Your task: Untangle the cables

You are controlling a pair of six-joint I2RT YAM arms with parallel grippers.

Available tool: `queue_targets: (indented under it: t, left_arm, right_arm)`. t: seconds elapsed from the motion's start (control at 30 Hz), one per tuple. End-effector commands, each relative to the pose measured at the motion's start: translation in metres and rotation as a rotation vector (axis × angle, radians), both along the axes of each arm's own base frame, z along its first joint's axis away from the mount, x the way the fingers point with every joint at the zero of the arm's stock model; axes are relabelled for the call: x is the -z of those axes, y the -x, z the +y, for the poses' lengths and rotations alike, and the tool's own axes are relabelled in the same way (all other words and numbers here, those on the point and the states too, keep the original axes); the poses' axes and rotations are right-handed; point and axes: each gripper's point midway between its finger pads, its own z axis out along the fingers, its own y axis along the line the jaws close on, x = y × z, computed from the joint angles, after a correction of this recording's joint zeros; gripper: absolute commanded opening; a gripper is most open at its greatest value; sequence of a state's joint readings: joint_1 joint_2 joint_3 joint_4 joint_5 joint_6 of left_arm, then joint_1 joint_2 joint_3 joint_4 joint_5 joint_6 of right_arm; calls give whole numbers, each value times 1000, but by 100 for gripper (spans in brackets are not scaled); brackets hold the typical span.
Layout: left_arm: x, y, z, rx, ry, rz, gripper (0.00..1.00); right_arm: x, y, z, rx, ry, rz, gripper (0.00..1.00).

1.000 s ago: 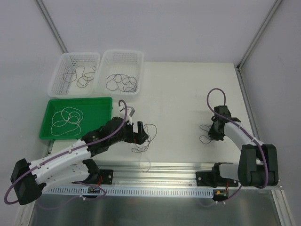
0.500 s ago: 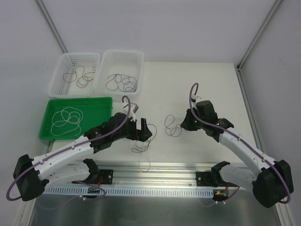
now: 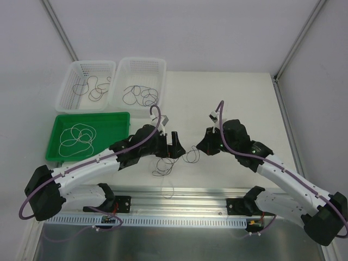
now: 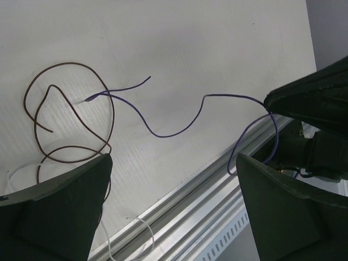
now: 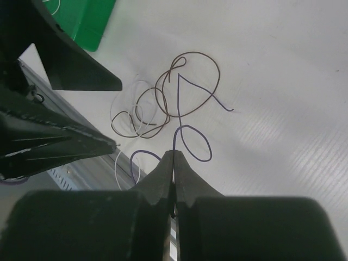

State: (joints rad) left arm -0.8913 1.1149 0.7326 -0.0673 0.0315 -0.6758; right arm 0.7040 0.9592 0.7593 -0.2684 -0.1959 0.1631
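Several cables [image 5: 163, 103] lie tangled on the white table [image 3: 217, 98].

High rear camera looks down; close wrist cameras apparently share the cables [image 4: 113, 109].

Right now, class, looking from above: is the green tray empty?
No, a white cable lies in loose loops inside the green tray.

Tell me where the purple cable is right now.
In the top view the purple cable lies near the front middle of the table, pinched in the right gripper, just right of the brown-and-white tangle by the left gripper.
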Motion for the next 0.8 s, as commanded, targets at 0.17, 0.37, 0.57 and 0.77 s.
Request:
queue_targets:
  t: [0.17,0.37,0.57,0.77]
  left_arm:
    - [19,-24,-28,-186,124,140,95]
    - [36,-33,-42,-216,117,192,89]
    - [48,-31,-60,-151,75,201,86]
    - [52,-25,-74,-105,98,234,84]
  right_arm:
    - [-39,-3,14,-30,-79,-118,1]
    - [-46,2,17,-46,-104,-141,1]
    - [-40,3,11,-39,-75,-143,1]
    - [-38,4,7,-30,-62,-151,1]
